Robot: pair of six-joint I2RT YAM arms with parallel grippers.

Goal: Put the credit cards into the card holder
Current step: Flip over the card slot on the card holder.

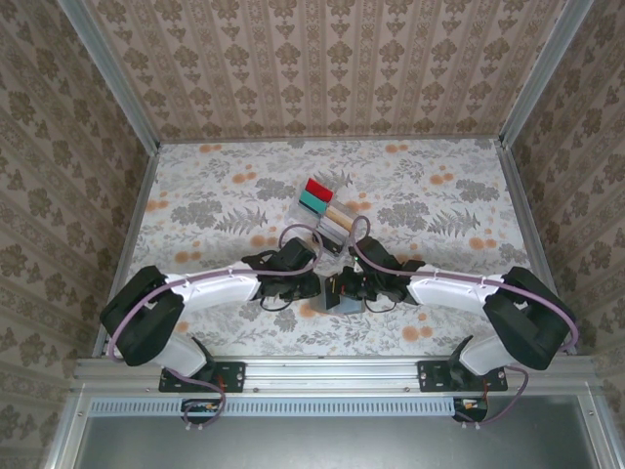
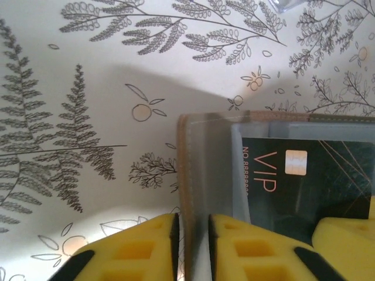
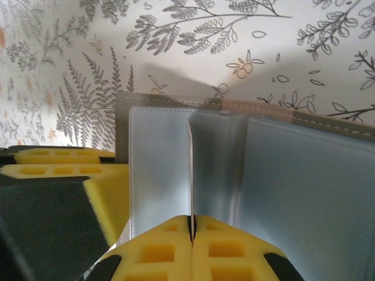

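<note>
The grey-brown card holder (image 1: 344,305) lies unfolded between both grippers near the table's front. My left gripper (image 2: 193,218) (image 1: 311,288) has its jaws a little apart, astride the card holder's stitched edge (image 2: 188,152). A dark credit card (image 2: 304,175) marked VIP sits at the clear pocket. My right gripper (image 3: 191,218) (image 1: 354,288) is shut on a thin credit card (image 3: 191,170) seen edge-on, standing between the card holder's clear pockets (image 3: 158,158). Red (image 1: 318,187), teal (image 1: 312,200) and tan (image 1: 338,213) credit cards stand further back.
A clear plastic slotted rack (image 1: 330,227) holds those cards at mid-table, just beyond the grippers. Patterned walls enclose the table on three sides, with metal rails (image 1: 127,244) along its edges. The left gripper's yellow fingers (image 3: 58,170) show at the left of the right wrist view.
</note>
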